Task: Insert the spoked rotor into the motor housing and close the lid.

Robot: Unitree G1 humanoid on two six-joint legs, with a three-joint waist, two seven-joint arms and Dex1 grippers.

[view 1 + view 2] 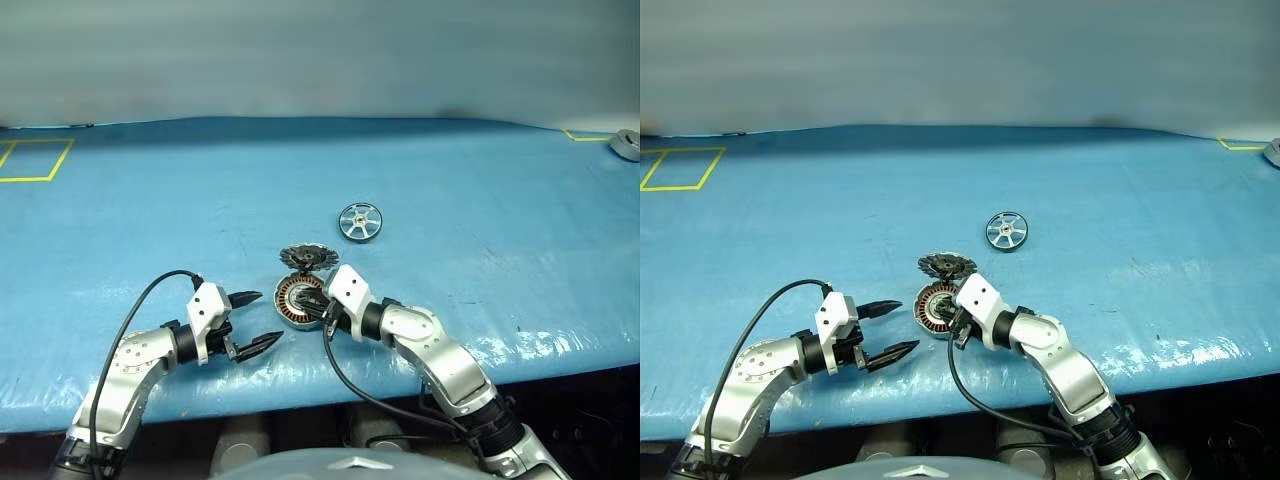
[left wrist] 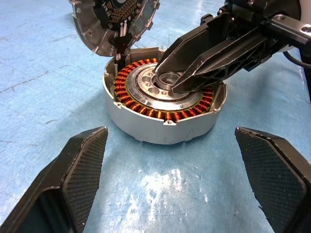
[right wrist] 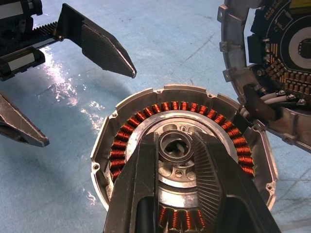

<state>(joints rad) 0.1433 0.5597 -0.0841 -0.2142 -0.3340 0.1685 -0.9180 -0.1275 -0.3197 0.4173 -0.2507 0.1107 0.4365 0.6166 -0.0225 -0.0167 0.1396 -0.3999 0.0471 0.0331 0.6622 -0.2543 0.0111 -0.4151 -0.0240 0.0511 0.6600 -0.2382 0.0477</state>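
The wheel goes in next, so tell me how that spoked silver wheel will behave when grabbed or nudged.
The spoked wheel looks like solid polished metal, so it is probably stiff and rather heavy for its size. Its shiny rim may slip between smooth fingers. It lies flat on the blue table, apart from the motor cup, so a push should slide it; set on edge, it would likely roll.

Two head cameras look forward and down from far back, over the blue tabletop (image 1: 150,200). They share nearly the same scene. Each wrist camera sits very near the housing (image 2: 160,121), facing it from opposite sides. Each one sees the other claw too.
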